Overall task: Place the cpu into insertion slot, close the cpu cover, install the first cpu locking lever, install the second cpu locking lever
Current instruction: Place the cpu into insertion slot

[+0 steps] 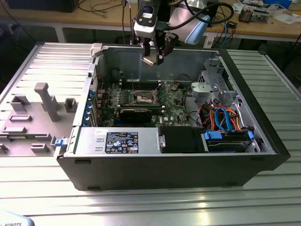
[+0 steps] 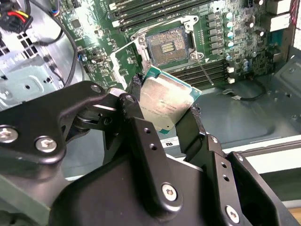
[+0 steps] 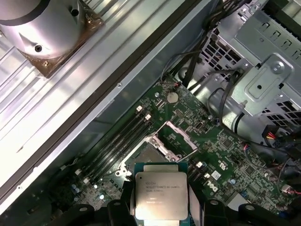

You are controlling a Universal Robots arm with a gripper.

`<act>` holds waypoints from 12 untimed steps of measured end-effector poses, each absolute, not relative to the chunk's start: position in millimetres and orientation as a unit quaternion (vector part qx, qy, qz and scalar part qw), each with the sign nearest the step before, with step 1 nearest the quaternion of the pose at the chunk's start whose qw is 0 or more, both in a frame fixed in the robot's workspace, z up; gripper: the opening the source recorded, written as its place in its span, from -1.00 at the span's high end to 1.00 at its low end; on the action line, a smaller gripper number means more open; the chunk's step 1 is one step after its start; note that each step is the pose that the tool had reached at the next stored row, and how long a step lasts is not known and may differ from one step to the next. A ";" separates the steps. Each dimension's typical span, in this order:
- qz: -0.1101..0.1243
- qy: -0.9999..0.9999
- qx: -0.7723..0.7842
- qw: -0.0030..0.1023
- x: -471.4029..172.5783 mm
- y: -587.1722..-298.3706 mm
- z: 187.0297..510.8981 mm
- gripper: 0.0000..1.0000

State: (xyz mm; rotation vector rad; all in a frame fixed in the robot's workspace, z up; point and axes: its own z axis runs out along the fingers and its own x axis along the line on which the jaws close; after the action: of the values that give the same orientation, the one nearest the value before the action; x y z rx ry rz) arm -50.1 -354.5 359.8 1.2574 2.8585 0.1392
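Standing beside the rig, notes as seen. Open computer case (image 1: pixel 263 141) lies on its side on a ribbed metal table (image 1: pixel 188 207). In the case: green motherboard (image 1: pixel 176 101), black graphics card (image 1: pixel 135 114), a metal drive cage (image 1: pixel 214 87), and blue and orange cables (image 1: pixel 225 117).

Gripper (image 1: pixel 153 57) hangs above the case opening, clamped on the cpu (image 1: pixel 148 60). Its 2 black fingers (image 2: pixel 138 122) press on opposite edges of the chip, with the silvery top plate facing outward and the green edge showing around it. The chip sits tilted between the fingers and touches nothing else.

The insertion slot (image 2: pixel 167 47) lies below the gripper on the motherboard, well apart from the chip. Its pale pin field is bare. The cpu cover (image 3: pixel 184 134) stands swung up on its hinge beside the slot, on the drive-cage side of the gripper. Long black memory slots (image 3: pixel 117 141) run along the slot's other side.
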 end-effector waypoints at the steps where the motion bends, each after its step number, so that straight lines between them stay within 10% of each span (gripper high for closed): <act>1: 0.044 0.911 0.410 0.008 -50.3 -354.5 358.9 -0.08; 12: 0.043 0.877 0.479 0.011 -53.0 -354.5 354.3 -0.08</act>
State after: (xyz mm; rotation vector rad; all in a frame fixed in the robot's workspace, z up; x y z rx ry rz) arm -53.0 -354.5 354.3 1.4950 2.7346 0.1353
